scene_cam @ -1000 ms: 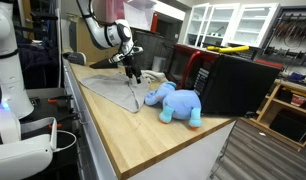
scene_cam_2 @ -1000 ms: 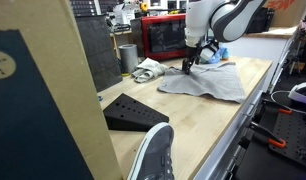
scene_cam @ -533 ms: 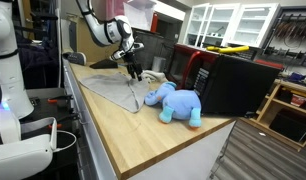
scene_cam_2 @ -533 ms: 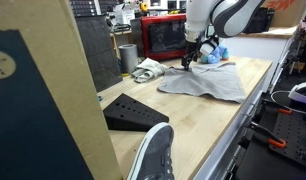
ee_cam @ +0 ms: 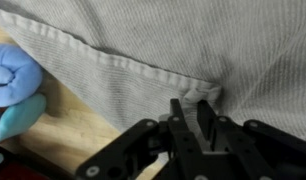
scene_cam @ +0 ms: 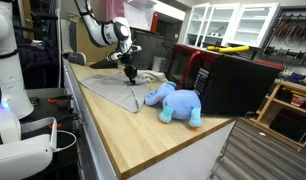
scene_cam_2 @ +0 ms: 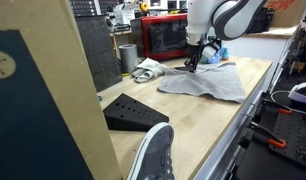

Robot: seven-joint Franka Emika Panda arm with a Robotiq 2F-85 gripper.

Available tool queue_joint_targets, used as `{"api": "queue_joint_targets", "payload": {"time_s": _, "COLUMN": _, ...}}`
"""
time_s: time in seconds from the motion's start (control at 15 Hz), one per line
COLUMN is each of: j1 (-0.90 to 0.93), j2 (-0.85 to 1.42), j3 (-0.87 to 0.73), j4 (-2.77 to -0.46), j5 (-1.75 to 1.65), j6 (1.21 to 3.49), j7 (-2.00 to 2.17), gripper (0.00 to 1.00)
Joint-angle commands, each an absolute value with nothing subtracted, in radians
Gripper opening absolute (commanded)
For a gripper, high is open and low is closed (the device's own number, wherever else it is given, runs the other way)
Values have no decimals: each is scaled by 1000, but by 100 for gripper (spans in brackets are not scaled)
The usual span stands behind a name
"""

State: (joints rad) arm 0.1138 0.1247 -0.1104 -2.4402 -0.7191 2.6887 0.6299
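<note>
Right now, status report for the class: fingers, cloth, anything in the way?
Fingers closing on cloth hem. Cloth spread on table, puckered at the fingers. Blue plush close by, clear of fingers.

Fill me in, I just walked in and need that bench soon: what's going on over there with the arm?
The robot arm's hand is down on a grey cloth spread on the wooden table. In the wrist view its fingers are closing on a small fold at the cloth's hemmed edge. The rest of the cloth lies flat on the table and is not lifted. A blue plush toy lies right beside the cloth, and the hand is not touching it.
</note>
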Motion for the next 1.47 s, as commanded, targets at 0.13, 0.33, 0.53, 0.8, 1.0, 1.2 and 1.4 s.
{"api": "queue_joint_targets", "payload": {"time_s": 0.13, "j1": 83, "j2": 85, "j3": -56, "j4": -2474, "j5": -509, "j6": 2653, "j7": 475, "gripper": 0}}
{"api": "queue_joint_targets", "payload": {"time_s": 0.33, "j1": 82, "j2": 70, "j3": -59, "j4": -2467, "j5": -461, "j6": 2665, "j7": 421, "gripper": 0}}
{"api": "queue_joint_targets", "payload": {"time_s": 0.53, "j1": 80, "j2": 54, "j3": -66, "j4": -2439, "j5": -521, "j6": 2684, "j7": 364, "gripper": 0}}
{"api": "queue_joint_targets", "payload": {"time_s": 0.8, "j1": 69, "j2": 37, "j3": -59, "j4": -2402, "j5": -667, "j6": 2729, "j7": 288, "gripper": 0}}
{"api": "queue_joint_targets", "payload": {"time_s": 1.0, "j1": 83, "j2": 35, "j3": -81, "j4": -2391, "j5": -792, "j6": 2777, "j7": 247, "gripper": 0}}
{"api": "queue_joint_targets", "payload": {"time_s": 1.2, "j1": 80, "j2": 31, "j3": -87, "j4": -2397, "j5": -928, "j6": 2845, "j7": 226, "gripper": 0}}
{"api": "queue_joint_targets", "payload": {"time_s": 1.4, "j1": 73, "j2": 49, "j3": -103, "j4": -2373, "j5": -1114, "j6": 2913, "j7": 252, "gripper": 0}}
